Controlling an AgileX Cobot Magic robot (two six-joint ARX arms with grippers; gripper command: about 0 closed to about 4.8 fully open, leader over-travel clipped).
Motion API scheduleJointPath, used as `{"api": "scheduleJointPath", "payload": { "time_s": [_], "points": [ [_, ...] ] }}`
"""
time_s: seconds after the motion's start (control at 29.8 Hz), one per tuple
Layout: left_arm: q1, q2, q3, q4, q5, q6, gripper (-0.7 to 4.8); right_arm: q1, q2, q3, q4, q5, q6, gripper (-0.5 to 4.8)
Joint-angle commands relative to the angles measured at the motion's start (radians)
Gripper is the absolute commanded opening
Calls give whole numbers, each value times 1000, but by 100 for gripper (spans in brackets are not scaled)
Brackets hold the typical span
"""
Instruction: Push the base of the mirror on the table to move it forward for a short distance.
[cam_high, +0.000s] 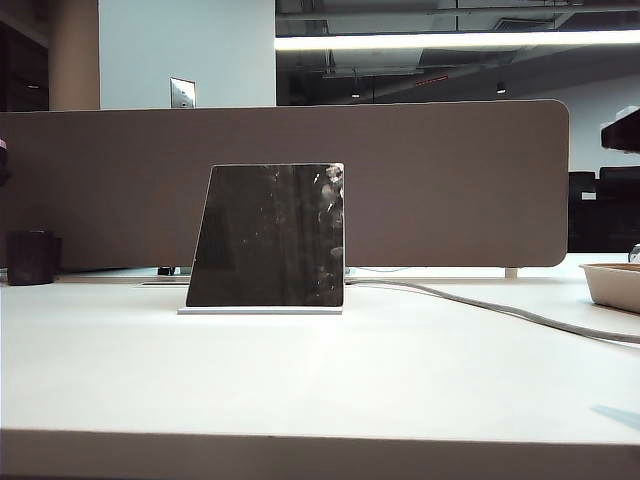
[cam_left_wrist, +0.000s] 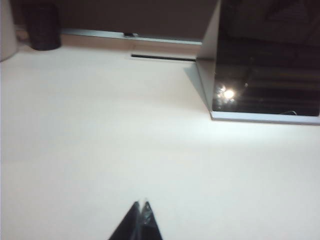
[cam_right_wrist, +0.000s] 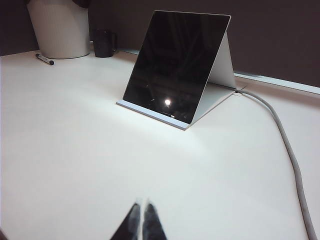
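My left fingers (cam_left_wrist: 143, 204) sit lowest in the left wrist view, their dark tips pressed together with nothing between them, hovering over bare white counter (cam_left_wrist: 100, 140) well short of the mirror (cam_left_wrist: 265, 75). My right fingers (cam_right_wrist: 141, 206) are likewise clenched tip to tip on nothing, above the counter and apart from the mirror's front edge. Only the right pair shows in the exterior view, at the far right edge. The mirror stands near the middle of the counter, a dark reflective panel with one slanted side, leaning back on a white support, its foot being the base of the mirror (cam_right_wrist: 150, 113), a thin white slab lying flat on the counter. Behind it runs a beige-brown divider panel (cam_high: 450, 190). A grey cable (cam_right_wrist: 290, 145) trails from behind the mirror toward the counter's right side. A dark cup (cam_high: 30, 257) stands at the far left, and a shallow tray (cam_high: 612, 285) sits at the right edge.
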Motion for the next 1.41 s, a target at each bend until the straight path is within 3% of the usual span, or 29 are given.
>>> {"api": "scheduleJointPath", "payload": {
  "time_s": [0.03,0.13,0.3,0.97,1.41],
  "points": [
    [1,0,-40,71,81,28,-2,1,0,1,15,-2,0,22],
    [0,0,-44,45,122,74,-2,1,0,1,15,-2,1,22],
    [0,0,-44,51,74,113,-2,1,0,1,15,-2,0,22],
    [0,0,-44,138,22,37,-2,1,0,1,15,-2,0,22],
    [0,0,-44,137,23,39,-2,1,0,1,15,-2,0,22]
  ]
}}
